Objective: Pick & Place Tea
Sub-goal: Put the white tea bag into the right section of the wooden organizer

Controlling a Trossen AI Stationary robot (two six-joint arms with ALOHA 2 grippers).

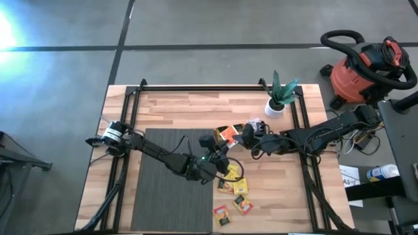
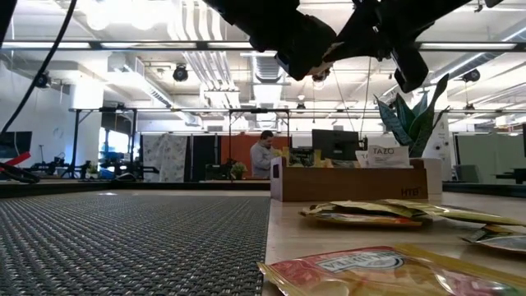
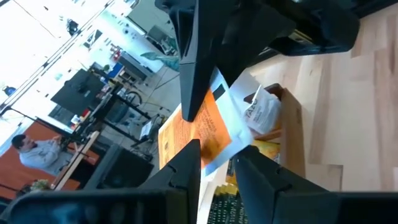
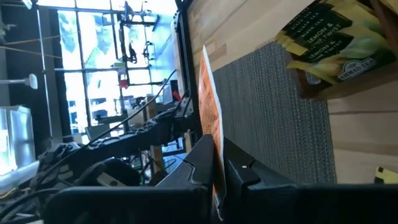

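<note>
Mid-bench (image 1: 196, 104), above the wooden tray (image 1: 230, 132): right end effector (image 4: 217, 165) pinches an orange-white tea sachet (image 4: 210, 115) edge-on. Left end effector (image 3: 216, 163) spread around its other end. Loose sachets (image 1: 234, 196) at 5 o'clock.

Bright ceiling lights (image 2: 271, 78), floor glare (image 1: 8, 31), blurred foreground sachet (image 2: 370, 267), backlit silhouetted arms
</note>
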